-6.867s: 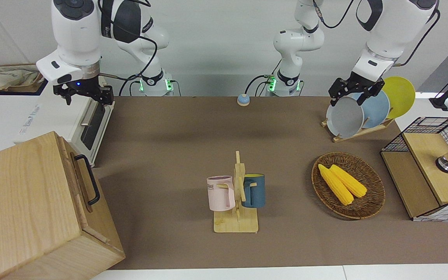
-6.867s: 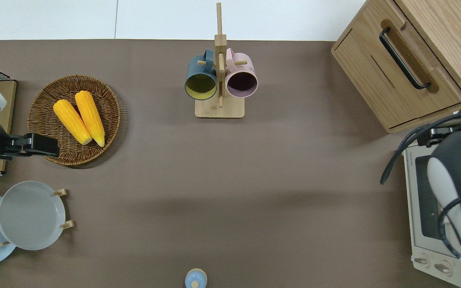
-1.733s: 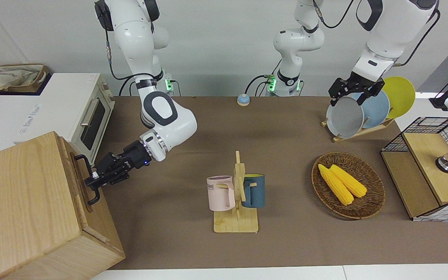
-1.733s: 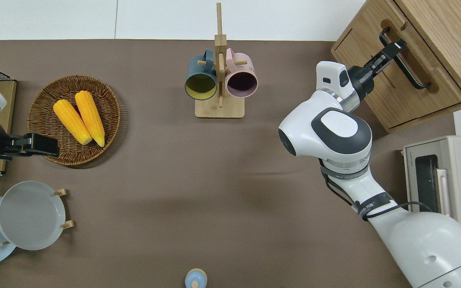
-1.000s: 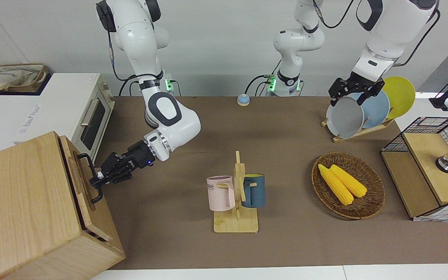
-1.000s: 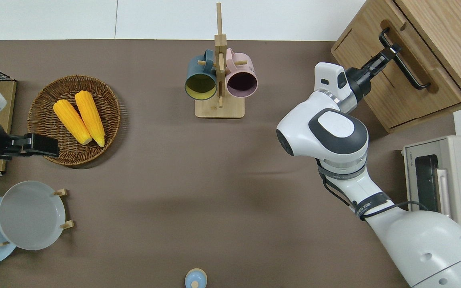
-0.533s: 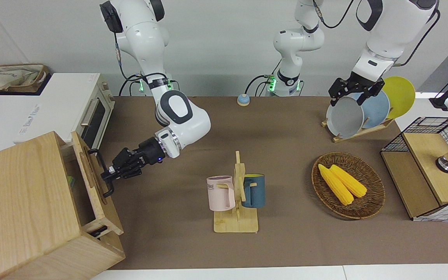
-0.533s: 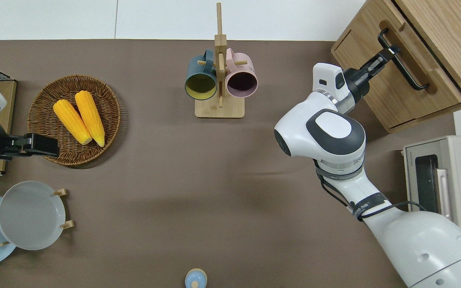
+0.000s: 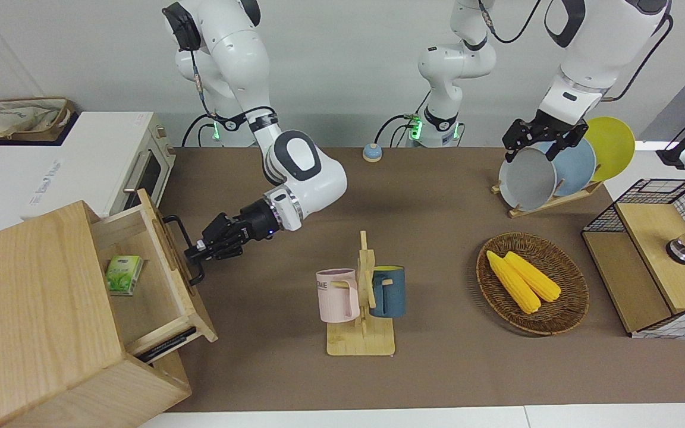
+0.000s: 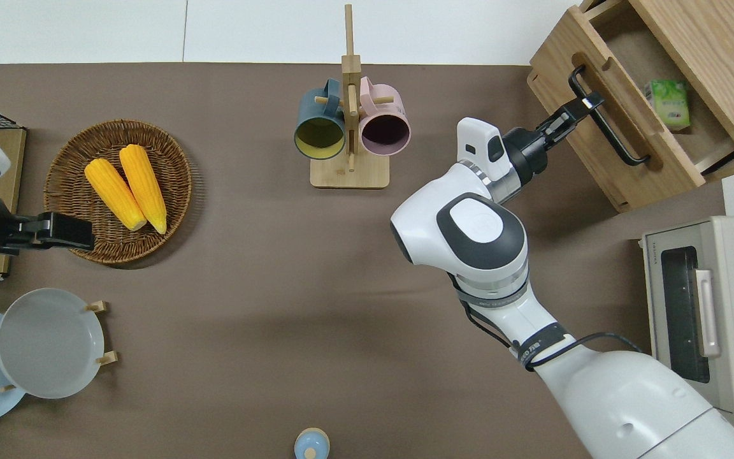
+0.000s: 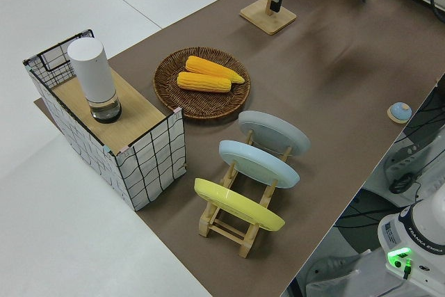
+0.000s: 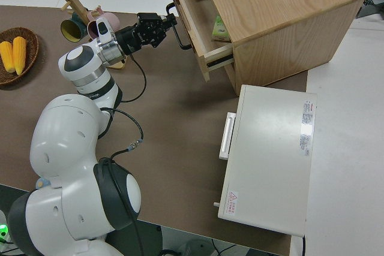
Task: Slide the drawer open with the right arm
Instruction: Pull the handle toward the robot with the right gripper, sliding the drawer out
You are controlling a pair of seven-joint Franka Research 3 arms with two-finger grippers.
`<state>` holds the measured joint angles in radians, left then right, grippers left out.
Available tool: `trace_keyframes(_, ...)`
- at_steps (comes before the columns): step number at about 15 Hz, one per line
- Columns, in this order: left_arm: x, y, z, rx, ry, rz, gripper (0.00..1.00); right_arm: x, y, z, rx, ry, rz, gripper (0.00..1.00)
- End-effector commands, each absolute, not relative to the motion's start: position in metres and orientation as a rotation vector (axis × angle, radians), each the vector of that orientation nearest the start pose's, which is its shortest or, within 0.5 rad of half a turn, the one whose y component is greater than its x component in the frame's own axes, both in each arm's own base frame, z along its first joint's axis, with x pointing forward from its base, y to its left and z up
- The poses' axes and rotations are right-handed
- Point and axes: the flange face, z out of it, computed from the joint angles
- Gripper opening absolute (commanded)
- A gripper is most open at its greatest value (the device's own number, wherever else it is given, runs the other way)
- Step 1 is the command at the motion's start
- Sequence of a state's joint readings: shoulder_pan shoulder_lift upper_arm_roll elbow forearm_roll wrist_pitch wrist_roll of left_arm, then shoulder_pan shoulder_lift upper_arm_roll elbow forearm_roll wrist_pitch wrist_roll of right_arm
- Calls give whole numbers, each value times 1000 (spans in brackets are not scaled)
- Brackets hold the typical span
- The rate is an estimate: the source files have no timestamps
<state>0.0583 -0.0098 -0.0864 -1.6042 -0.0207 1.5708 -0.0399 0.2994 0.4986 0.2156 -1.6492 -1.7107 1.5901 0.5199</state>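
The pale-wood drawer (image 9: 197, 315) stands pulled well out of the box cabinet (image 9: 27, 309) at the right arm's end of the table. A small green box (image 9: 124, 274) lies inside it. My right gripper (image 9: 194, 252) is shut on the drawer's black loop handle (image 9: 177, 227). The overhead view shows the same grip: the gripper (image 10: 586, 102) on the handle (image 10: 615, 140), near its end farther from the robots, with the drawer front (image 10: 603, 162) away from the cabinet (image 10: 717, 51). My left arm is parked, its gripper (image 9: 541, 142) in view.
A white toaster oven (image 9: 134, 172) stands beside the cabinet, nearer to the robots. A mug rack (image 9: 361, 297) with two mugs is mid-table. A corn basket (image 9: 533, 282), plate rack (image 9: 550, 172) and wire-grid shelf (image 9: 657, 255) are toward the left arm's end.
My right gripper has pulled the handle toward the table's middle. The drawer has slid from barely open to well open, and the green box inside now shows.
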Motion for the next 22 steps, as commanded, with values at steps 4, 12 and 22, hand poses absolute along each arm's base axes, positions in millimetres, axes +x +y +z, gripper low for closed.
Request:
trace_keyframes(4,546,-17,616,-3148,-5,49,998,625,251,403,1492,448,373,127)
trace_keyframes(12,546,-17,616,-3148,-5,49,995,596,293,404,1482,440,367,127)
trace_keyframes(22,546,-17,617,-3148,-7,46,998,565,332,406,1483,439,373,134)
